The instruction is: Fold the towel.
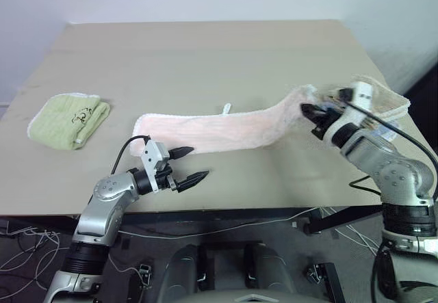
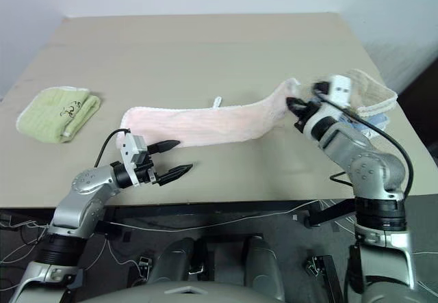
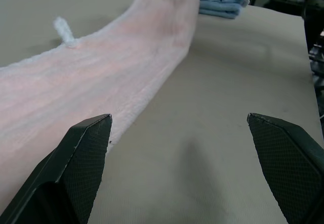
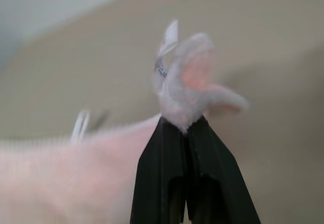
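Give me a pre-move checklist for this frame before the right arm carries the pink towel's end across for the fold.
1. Right gripper shut on the towel: ok, an end of the cloth is pinched between the black fingers.
2. Held end off the table: ok, the cloth rises from the tabletop to the gripper.
3. Rest of the towel lying flat: ok, a long strip with its small loop on the far edge.
4. Left gripper open and not touching the cloth: ok, near the towel's free end.
5. Fold path free of the green towel: ok, it lies well aside.
6. Whether both corners of the held end are gripped: cannot tell.
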You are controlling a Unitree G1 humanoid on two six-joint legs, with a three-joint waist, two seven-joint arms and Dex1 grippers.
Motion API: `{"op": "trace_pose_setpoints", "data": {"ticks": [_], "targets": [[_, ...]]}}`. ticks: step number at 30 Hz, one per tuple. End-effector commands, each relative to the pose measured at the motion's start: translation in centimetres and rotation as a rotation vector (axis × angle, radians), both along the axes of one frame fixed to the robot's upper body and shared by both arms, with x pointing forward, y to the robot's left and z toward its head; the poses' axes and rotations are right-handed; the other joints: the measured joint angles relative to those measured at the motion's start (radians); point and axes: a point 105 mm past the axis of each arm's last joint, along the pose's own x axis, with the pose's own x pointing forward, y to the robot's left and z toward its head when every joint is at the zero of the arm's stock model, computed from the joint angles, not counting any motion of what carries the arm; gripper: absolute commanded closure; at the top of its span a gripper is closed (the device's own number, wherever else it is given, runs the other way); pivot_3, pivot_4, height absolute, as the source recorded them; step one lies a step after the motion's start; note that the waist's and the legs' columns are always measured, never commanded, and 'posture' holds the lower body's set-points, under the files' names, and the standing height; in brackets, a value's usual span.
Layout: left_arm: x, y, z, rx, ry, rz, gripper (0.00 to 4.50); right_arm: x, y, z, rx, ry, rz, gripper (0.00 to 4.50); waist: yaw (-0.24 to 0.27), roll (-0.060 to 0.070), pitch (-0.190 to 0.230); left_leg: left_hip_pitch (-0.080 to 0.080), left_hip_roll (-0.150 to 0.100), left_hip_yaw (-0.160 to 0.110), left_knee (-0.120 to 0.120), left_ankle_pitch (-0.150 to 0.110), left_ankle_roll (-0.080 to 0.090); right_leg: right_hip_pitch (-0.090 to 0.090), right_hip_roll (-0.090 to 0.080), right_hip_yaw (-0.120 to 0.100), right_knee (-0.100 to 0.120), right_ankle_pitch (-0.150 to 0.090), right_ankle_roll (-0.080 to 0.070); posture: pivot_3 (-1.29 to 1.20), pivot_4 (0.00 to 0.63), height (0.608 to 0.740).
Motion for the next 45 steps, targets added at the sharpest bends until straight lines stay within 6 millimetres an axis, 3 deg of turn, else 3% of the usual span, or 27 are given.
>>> {"op": "trace_pose_setpoints", "data": {"ticks": [1, 8, 19, 22, 28, 34, 37, 42, 45], "targets": [[-0.1, -0.6, 1.0, -0.005, -0.05, -0.018, 0.0, -0.8, 5.4, -1.0, -0.274, -0.095, 0.264, 4.48, -0.001, 0.0, 0.0, 0.0, 0.0, 0.0, 0.0, 0.0, 0.0, 0.0, 0.0, 0.0, 0.0, 0.0, 0.0, 0.0, 0.15, 0.74], [-0.3, -0.9, 1.1, -0.014, -0.055, -0.006, 0.0, -0.6, 11.3, -5.2, -0.428, -0.112, 0.451, 4.48, 0.004, -0.001, 0.0, -0.004, -0.001, 0.0, 0.002, 0.0, 0.0, -0.002, -0.001, -0.001, 0.0, 0.0, 0.0, 0.0, 0.15, 0.74], [-1.1, -0.5, 0.8, -0.019, -0.041, 0.029, 0.0, -0.4, 12.7, -6.3, -0.409, -0.114, 0.475, 4.48, 0.0, -0.001, 0.0, -0.005, 0.0, 0.0, 0.002, 0.003, -0.005, -0.003, -0.001, -0.001, 0.001, 0.0, 0.0, 0.0, 0.15, 0.74], [-1.2, -0.5, 0.7, -0.022, -0.035, 0.034, 0.0, -0.9, 12.9, -5.1, -0.335, -0.133, 0.5, 3.87, 0.001, -0.001, 0.0, -0.005, -0.001, 0.0, 0.002, 0.003, -0.005, -0.003, -0.001, -0.001, 0.001, 0.0, 0.0, 0.0, 0.15, 0.74], [-1.5, 0.1, 0.7, -0.054, -0.015, 0.062, 0.0, -3.0, 12.4, -1.7, -0.225, -0.231, 0.566, 1.94, 0.002, -0.001, 0.0, -0.005, -0.001, 0.0, 0.002, 0.002, -0.004, -0.003, -0.001, -0.001, 0.0, 0.0, 0.0, 0.0, 0.15, 0.74], [-1.8, 1.2, 0.9, -0.097, 0.008, 0.113, 0.0, -3.8, 10.0, 1.2, -0.151, -0.291, 0.561, 1.94, 0.003, -0.001, 0.0, -0.005, -0.001, -0.001, 0.002, 0.0, -0.001, -0.004, -0.002, -0.001, 0.0, 0.0, 0.0, 0.0, 0.15, 0.74], [-1.9, 1.5, 0.8, -0.108, 0.018, 0.127, 0.0, -1.9, 8.6, 1.7, -0.122, -0.275, 0.463, 2.56, 0.002, -0.001, 0.0, -0.005, -0.001, -0.001, 0.002, -0.001, -0.002, -0.004, -0.002, -0.001, 0.0, 0.0, 0.0, 0.0, 0.15, 0.74], [-1.8, 1.6, 1.2, -0.161, 0.032, 0.159, 0.0, 1.8, 8.3, 0.1, -0.145, -0.249, 0.365, 4.32, -0.001, -0.001, 0.0, -0.005, 0.0, -0.001, 0.001, 0.0, -0.001, -0.004, -0.002, -0.001, 0.0, -0.001, -0.003, 0.0, 0.15, 0.74], [-1.7, 1.7, 1.3, -0.186, 0.04, 0.19, 0.0, 3.4, 9.1, -1.8, -0.175, -0.227, 0.355, 4.45, -0.002, -0.001, 0.0, -0.005, -0.001, -0.001, 0.001, 0.003, -0.005, -0.004, -0.001, -0.001, 0.0, 0.0, 0.0, 0.0, 0.15, 0.74]]}}
